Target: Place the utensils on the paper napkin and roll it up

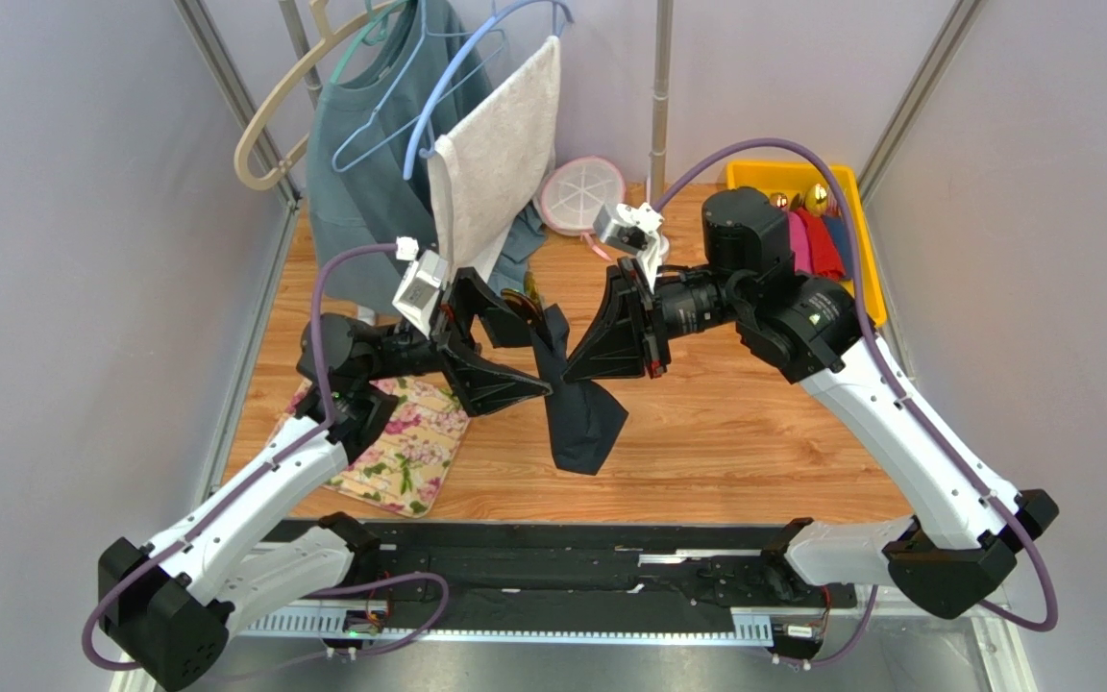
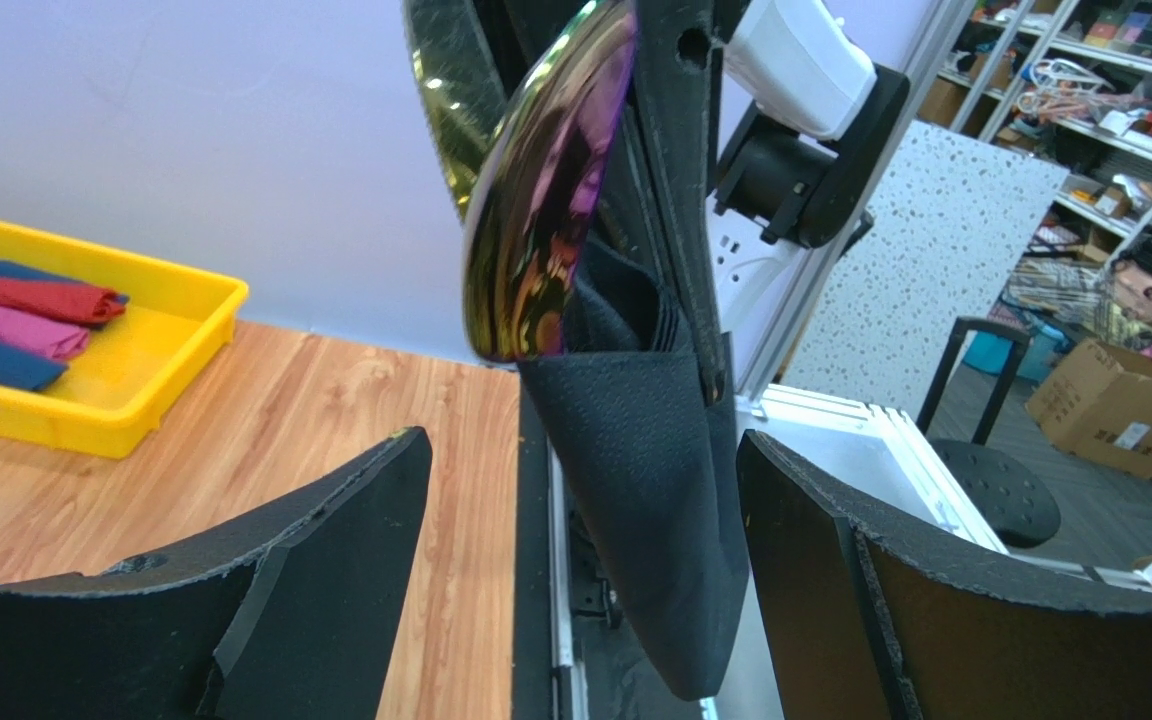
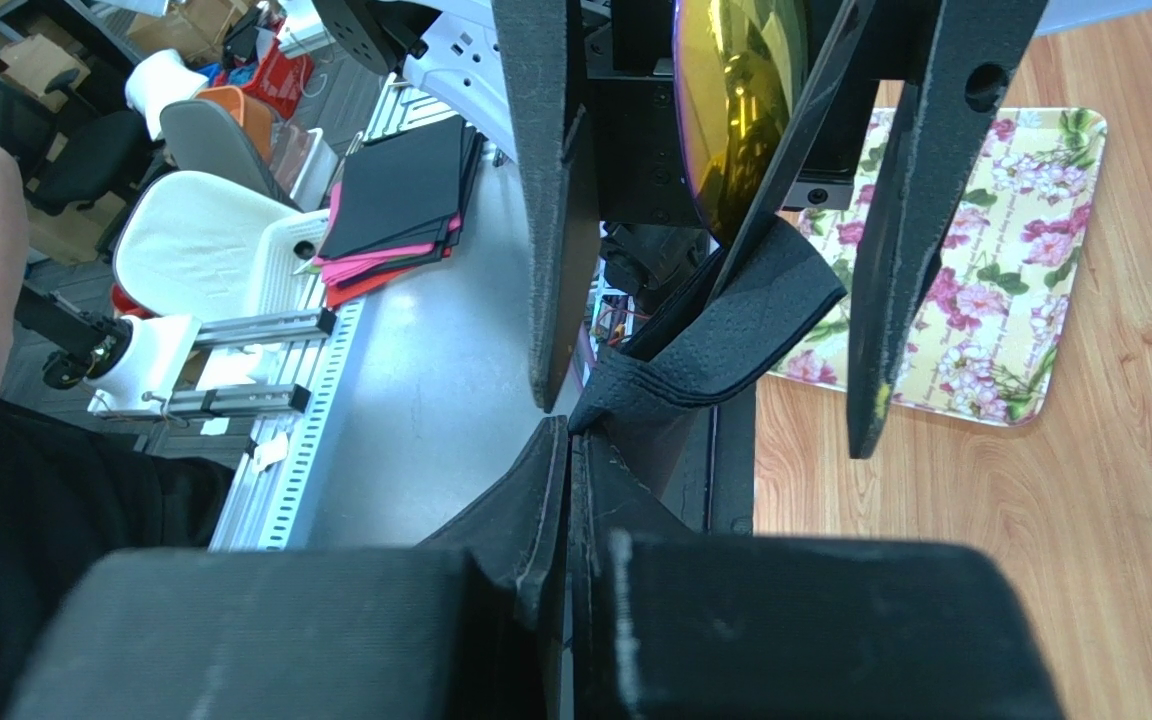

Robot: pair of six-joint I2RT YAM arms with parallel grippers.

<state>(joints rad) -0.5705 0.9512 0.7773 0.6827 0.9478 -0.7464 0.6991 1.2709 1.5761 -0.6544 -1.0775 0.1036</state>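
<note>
Hanging above the wooden table [image 1: 747, 418], the paper napkin [image 1: 581, 418] is folded around a spoon [image 2: 537, 195], whose bowl pokes out on top. Right gripper [image 3: 570, 435] is pressed tight on the napkin's edge. Left gripper [image 2: 582, 450] is spread wide, one finger either side of the napkin, with gaps on both sides.
</note>
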